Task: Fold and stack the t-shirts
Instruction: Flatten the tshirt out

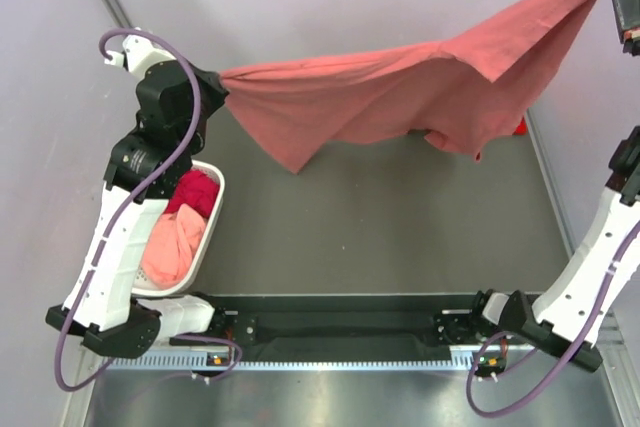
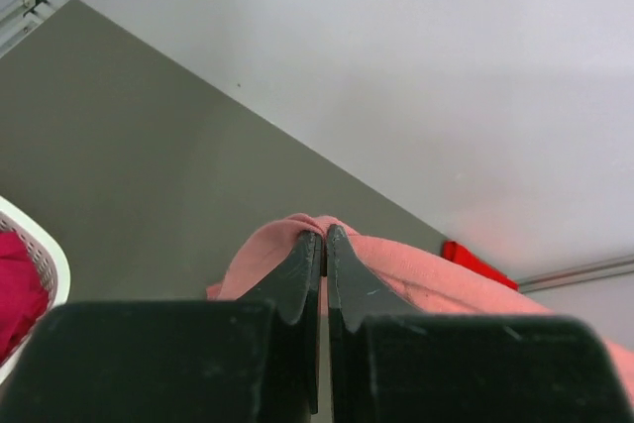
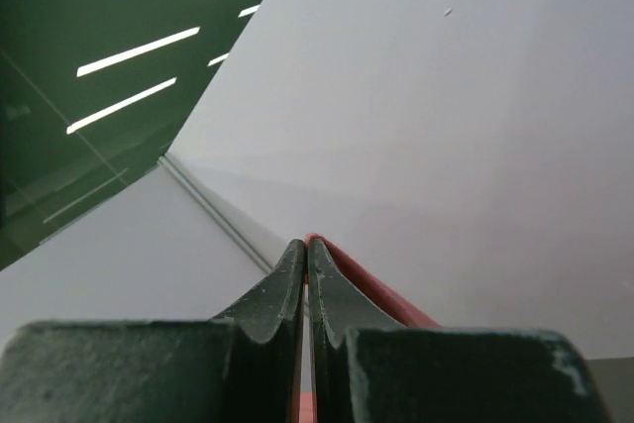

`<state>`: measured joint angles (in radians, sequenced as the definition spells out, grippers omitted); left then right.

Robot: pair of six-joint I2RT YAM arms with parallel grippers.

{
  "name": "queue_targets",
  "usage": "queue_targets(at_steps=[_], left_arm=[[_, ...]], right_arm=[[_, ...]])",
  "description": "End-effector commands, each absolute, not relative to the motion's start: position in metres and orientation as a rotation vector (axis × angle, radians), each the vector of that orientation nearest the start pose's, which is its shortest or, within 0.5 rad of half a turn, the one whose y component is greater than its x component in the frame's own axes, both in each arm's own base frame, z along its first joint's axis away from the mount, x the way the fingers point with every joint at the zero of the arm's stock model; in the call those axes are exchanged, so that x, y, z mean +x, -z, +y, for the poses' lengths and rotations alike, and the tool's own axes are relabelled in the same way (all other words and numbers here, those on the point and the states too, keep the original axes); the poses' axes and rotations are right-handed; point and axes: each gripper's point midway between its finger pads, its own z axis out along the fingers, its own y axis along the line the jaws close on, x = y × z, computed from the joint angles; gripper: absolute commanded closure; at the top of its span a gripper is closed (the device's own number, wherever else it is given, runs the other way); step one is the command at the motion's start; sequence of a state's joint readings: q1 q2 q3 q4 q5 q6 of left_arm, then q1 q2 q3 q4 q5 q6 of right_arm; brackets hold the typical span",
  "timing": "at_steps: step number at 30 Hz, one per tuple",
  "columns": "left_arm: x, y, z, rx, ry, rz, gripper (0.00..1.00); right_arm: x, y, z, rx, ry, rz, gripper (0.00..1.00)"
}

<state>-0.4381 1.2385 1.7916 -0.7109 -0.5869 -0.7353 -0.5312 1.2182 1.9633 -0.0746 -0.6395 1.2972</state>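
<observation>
The right gripper [image 3: 305, 248] points up, its 2 dark fingers [image 3: 267, 299] pressed together on a thin edge of salmon shirt [image 3: 371, 287]. The cloth shows between them low down and runs down to the right from the tips. Behind is a pale wall [image 3: 446, 96], and at upper left a dark ceiling [image 3: 40, 146] with bright lights [image 3: 139, 52].
</observation>
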Motion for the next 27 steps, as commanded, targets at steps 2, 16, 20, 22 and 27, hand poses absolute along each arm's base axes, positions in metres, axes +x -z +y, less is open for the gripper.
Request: queue_targets(at_steps=[2, 16, 20, 22, 27], left_arm=[[0.330, -0.487, -0.075, -0.677, 0.424, 1.538, 1.00], [0.336, -0.567, -0.065, -0.618, 0.418, 1.305, 1.00], [0.364, -0.571, -0.083, -0.558, 0.416, 1.309, 1.00], [0.371, -0.583, -0.086, -0.538, 0.410, 1.288, 1.00], [0.400, -0.581, -0.099, -0.513, 0.389, 1.311, 1.00]], right_arm=[[0.237, -0.678, 0.016, 0.308, -0.887, 1.061, 1.00], [0.258, -0.688, -0.003, 0.283, -0.839, 0.996, 1.00], [0.291, -0.687, -0.022, 0.265, -0.851, 0.984, 1.00], [0.299, -0.688, -0.027, 0.264, -0.862, 0.971, 1.00], [0.321, -0.693, -0.037, 0.241, -0.891, 0.961, 1.00]])
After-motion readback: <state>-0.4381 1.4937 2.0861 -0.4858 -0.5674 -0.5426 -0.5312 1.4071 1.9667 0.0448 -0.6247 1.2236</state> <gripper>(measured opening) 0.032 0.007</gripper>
